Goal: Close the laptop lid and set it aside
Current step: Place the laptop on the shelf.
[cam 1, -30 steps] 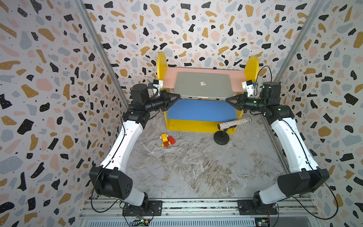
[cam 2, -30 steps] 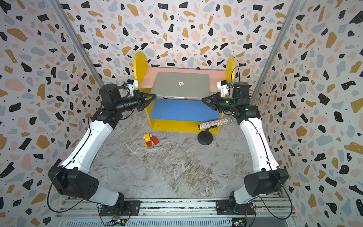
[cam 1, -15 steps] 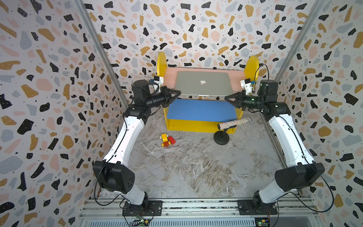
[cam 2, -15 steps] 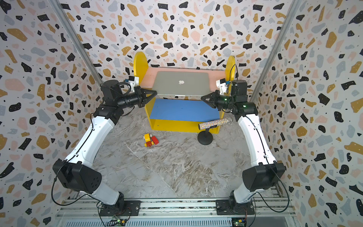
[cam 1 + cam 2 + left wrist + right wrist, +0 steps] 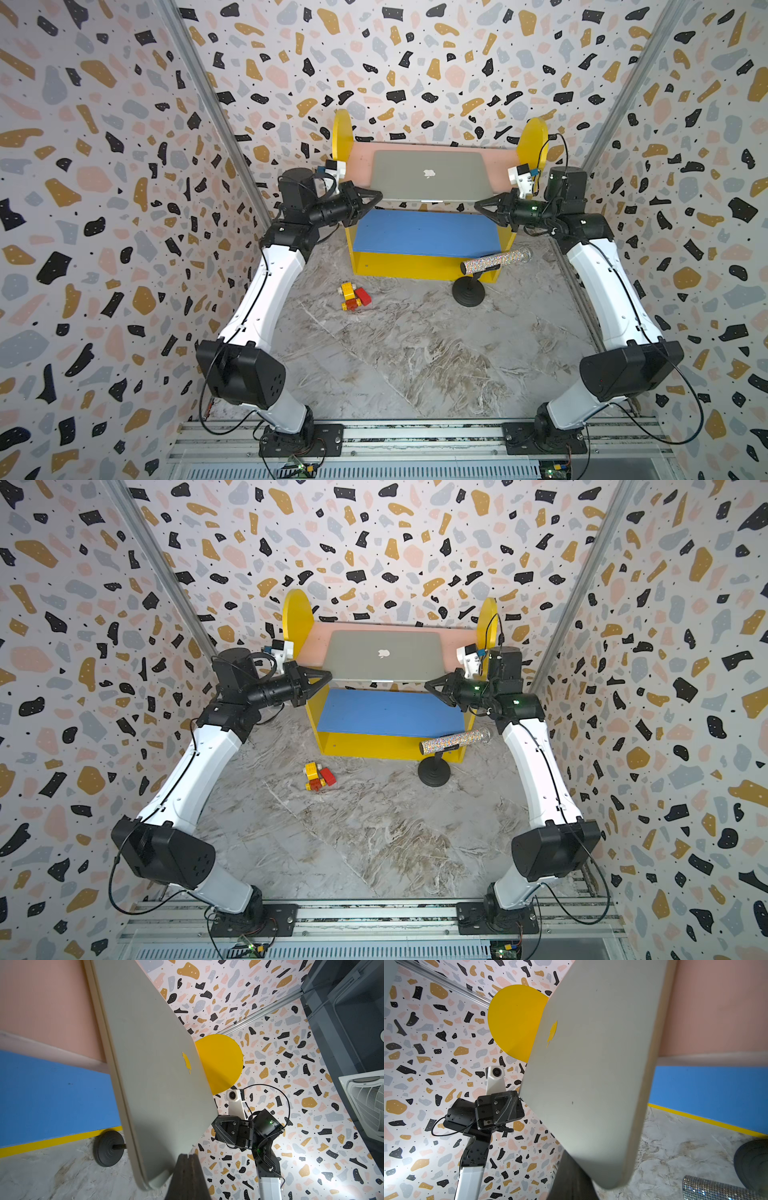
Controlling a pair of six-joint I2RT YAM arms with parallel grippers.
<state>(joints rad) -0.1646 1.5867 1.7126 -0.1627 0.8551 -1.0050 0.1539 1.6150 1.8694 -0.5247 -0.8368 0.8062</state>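
1. Your right gripper shows as one dark mass, jaws together, at the nearest corner of the laptop.
2. The laptop lid lies shut; its logo reflects yellow.
3. Straight across from your hand, the left gripper meets the far edge; a yellow round panel stands beyond.
4. Beside your hand sit a black base and a glittery tube.

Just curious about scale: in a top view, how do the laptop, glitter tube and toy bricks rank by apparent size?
Largest: laptop. Then glitter tube and toy bricks, about alike: tube longer, bricks wider.
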